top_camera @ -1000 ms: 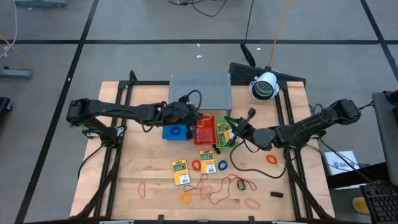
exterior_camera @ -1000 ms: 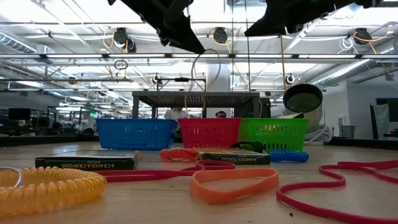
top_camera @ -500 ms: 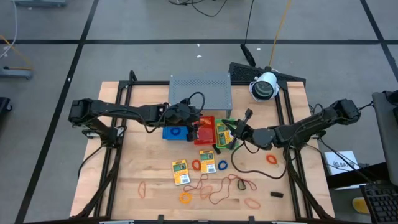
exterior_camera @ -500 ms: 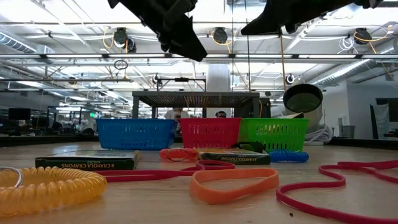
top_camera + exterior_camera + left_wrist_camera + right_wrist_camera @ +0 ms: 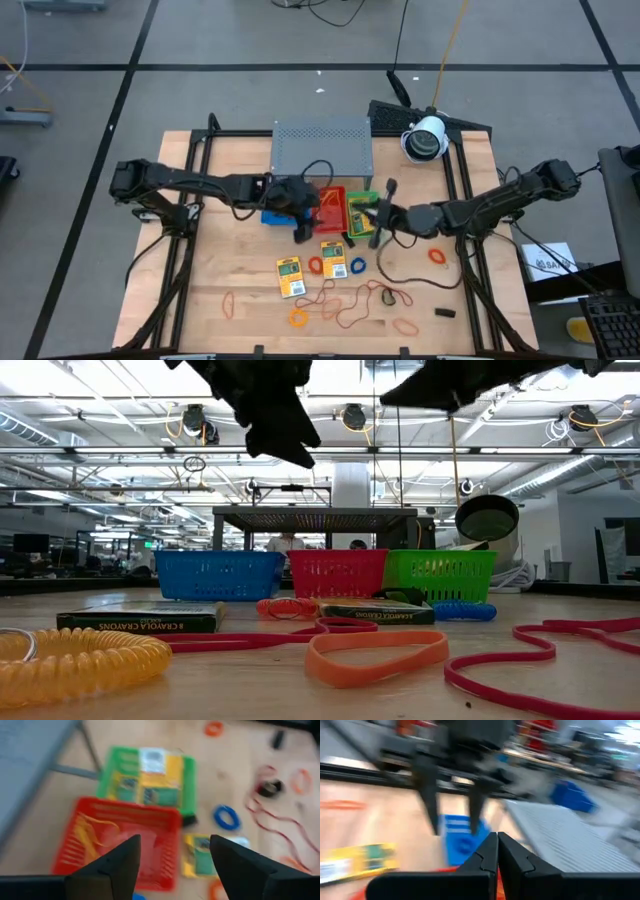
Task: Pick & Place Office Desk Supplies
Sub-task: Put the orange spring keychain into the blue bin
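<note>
Yellow-and-green crayon packets (image 5: 289,277) are found in several places: two lie flat on the wooden surface (image 5: 230,250) in front of the trays, and more lie inside the green tray (image 5: 189,775), labels up. Thin orange and red rubber bands (image 5: 342,305) are strewn loosely across the near part of the surface, with a long red cord (image 5: 560,632) curling among them. A blue coiled ring (image 5: 227,817) is seen just beside one packet, an orange ring (image 5: 437,256) lies well apart toward the right edge, and a yellow coiled ring (image 5: 85,658) rests near the low camera. A small black piece (image 5: 445,312) sits near the front right.

Three trays are lined up side by side: blue tray (image 5: 218,574), red tray (image 5: 125,837), then the green one. Some pale bands are visible inside the red tray. A grey perforated shelf (image 5: 322,146) stands behind them.

Left gripper (image 5: 174,855): fingers spread wide apart, nothing held, raised above the near edge of the red tray and clear of it.

Right gripper (image 5: 497,851): fingers pressed together, nothing pinched, held above the surface by the green tray, pointed toward the left arm.
</note>
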`<state>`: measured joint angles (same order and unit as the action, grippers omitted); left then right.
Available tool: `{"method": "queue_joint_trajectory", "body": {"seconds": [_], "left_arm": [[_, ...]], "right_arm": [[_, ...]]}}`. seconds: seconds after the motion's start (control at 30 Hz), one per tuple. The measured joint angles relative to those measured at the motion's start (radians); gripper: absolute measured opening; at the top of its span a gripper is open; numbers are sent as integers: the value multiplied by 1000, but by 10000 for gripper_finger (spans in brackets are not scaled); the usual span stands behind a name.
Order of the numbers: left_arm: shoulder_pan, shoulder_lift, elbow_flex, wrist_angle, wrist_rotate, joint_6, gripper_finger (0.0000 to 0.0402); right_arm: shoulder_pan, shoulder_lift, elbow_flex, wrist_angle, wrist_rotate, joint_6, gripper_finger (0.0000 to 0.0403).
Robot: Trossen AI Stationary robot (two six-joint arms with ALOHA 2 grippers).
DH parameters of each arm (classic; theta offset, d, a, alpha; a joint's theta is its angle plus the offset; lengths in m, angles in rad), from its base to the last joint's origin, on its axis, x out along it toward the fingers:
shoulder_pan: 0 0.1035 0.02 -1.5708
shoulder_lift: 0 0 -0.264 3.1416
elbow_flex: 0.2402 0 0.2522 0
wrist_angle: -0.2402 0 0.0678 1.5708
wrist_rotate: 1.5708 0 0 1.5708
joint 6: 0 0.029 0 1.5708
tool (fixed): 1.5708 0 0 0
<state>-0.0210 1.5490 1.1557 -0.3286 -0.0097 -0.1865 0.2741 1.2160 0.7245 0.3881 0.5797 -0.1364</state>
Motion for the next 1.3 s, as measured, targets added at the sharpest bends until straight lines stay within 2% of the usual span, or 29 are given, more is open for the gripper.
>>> {"method": "queue_joint_trajectory", "body": {"seconds": [0.17, 0.23, 0.37, 0.5, 0.63, 0.73, 0.83, 1.3], "left_arm": [[-100, 1, 0, 10, 117, 20, 220], [-156, 14, 0, 26, 127, 19, 212], [-277, 65, 0, 37, 123, -44, 198], [-382, 144, 0, 66, 68, -126, 192], [-444, 222, 0, 143, -103, -165, 191], [-464, 270, 0, 163, -216, -167, 191], [-464, 308, 0, 145, -272, -162, 191], [-411, 389, 0, 140, -272, -103, 191]], "right_arm": [[8, -1, 54, -54, -213, 29, 0], [28, -1, 86, -104, -242, 45, 0], [66, 0, 101, -131, -235, 50, 0], [82, 0, 101, -96, -187, 86, 0], [81, 0, 101, -94, -188, 120, 0], [81, 0, 101, -93, -188, 121, 0], [81, 0, 101, -86, -188, 107, 0], [72, 0, 101, -101, -188, 45, 0]]}}
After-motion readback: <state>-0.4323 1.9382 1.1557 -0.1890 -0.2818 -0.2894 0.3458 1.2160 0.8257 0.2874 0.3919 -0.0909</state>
